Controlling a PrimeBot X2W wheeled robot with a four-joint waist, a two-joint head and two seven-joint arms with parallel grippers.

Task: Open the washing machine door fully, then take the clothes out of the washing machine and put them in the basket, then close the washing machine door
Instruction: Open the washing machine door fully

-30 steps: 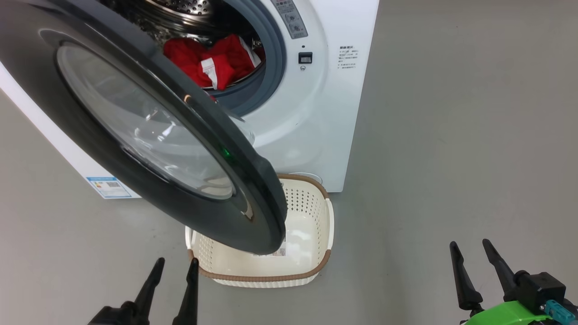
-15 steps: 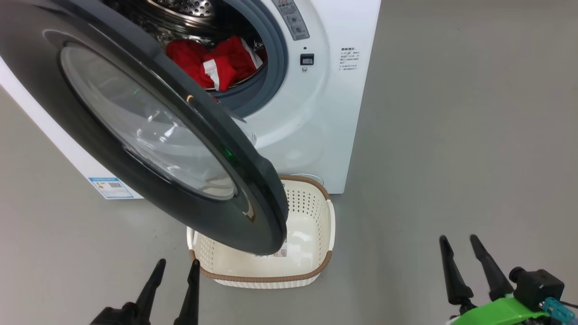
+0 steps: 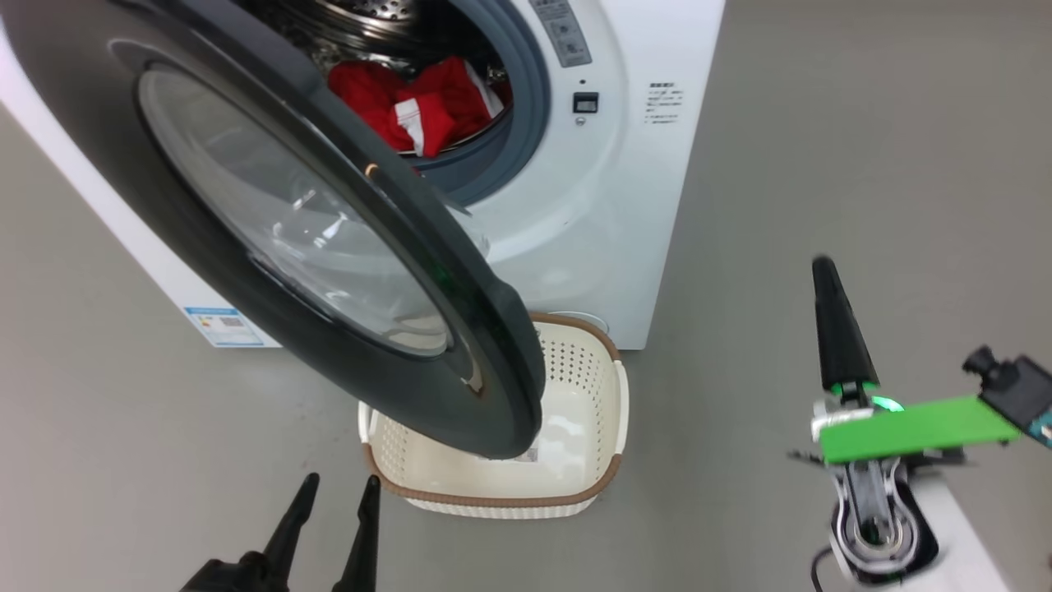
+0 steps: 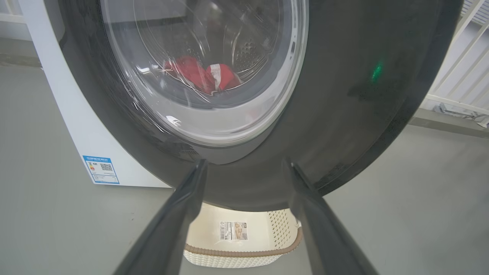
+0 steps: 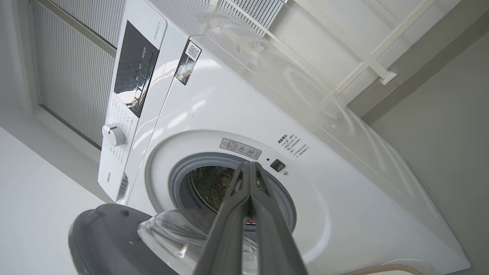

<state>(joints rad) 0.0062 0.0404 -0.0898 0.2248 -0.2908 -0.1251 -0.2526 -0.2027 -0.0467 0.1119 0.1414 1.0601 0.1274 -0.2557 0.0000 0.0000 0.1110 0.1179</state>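
Glossy black rim around a bulging clear window: the washing machine door [image 3: 288, 238] stands swung out at an angle from the white washing machine [image 3: 592, 214], leaving the mouth uncovered. Inside, the clothes [image 3: 411, 103] lie low in the perforated steel drum [image 3: 386, 12] as a heap of bright red fabric with a white stripe, just behind the grey rubber ring [image 3: 526, 123]. Through the door glass, the left wrist view shows the same red heap.

The basket [image 3: 493, 499] sits on the grey floor [image 3: 822, 164] just in front of the machine's lower right corner. It is cream with a brown rim and holds no clothes; a paper label [image 4: 233, 230] shows on its bottom. In the head view the door's lower edge overlaps the basket's left part. A blue sticker [image 3: 223, 322] sits low on the machine's front.

The left gripper [image 3: 341, 478] hovers high above the floor at the near left of the basket. Its two dark fingers are spread apart with nothing between them, pointing toward the door's underside. The right gripper [image 3: 825, 275] is raised well to the right of the machine — its fingers are pressed together and empty, and in the right wrist view they aim at the drum opening. A green plate [image 3: 912, 427] shows at its wrist.
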